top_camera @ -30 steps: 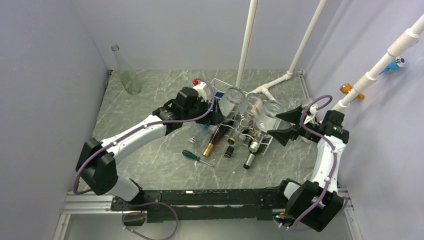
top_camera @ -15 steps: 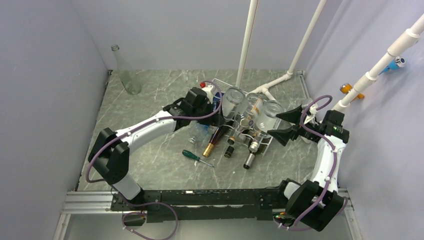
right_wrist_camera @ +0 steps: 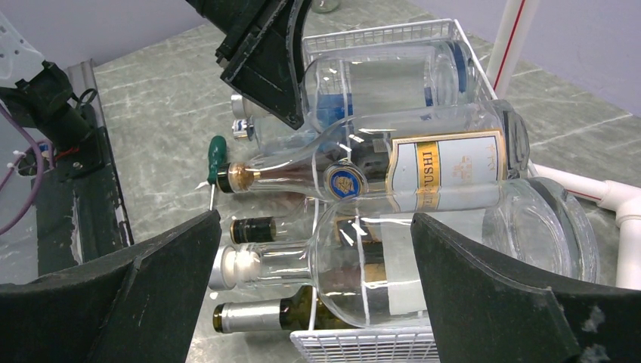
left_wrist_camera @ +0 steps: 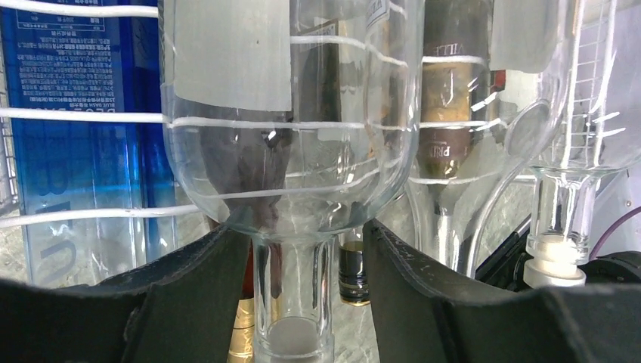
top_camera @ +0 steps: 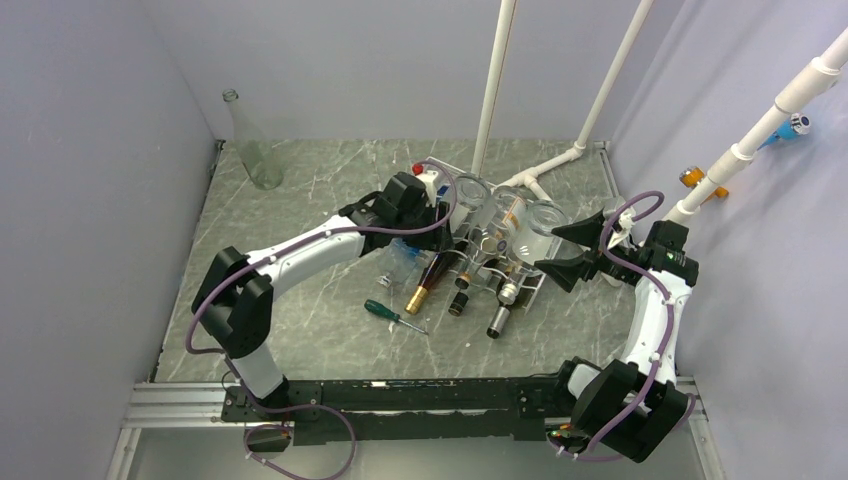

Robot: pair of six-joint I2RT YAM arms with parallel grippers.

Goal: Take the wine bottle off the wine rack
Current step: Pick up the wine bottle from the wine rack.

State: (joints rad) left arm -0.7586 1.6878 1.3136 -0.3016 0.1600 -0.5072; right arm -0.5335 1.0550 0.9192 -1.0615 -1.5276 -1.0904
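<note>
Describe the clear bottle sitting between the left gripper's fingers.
The clear bottle is colourless glass, seemingly empty, with a pale label on its body, rounded shoulders and a narrow neck. It lies on the wine rack, white wires showing through it, neck toward the left wrist camera. The left gripper straddles the neck, jaws apart; contact is unclear.

Pale lavender walls (top_camera: 100, 150), grey marbled tabletop (top_camera: 300, 175)
</note>
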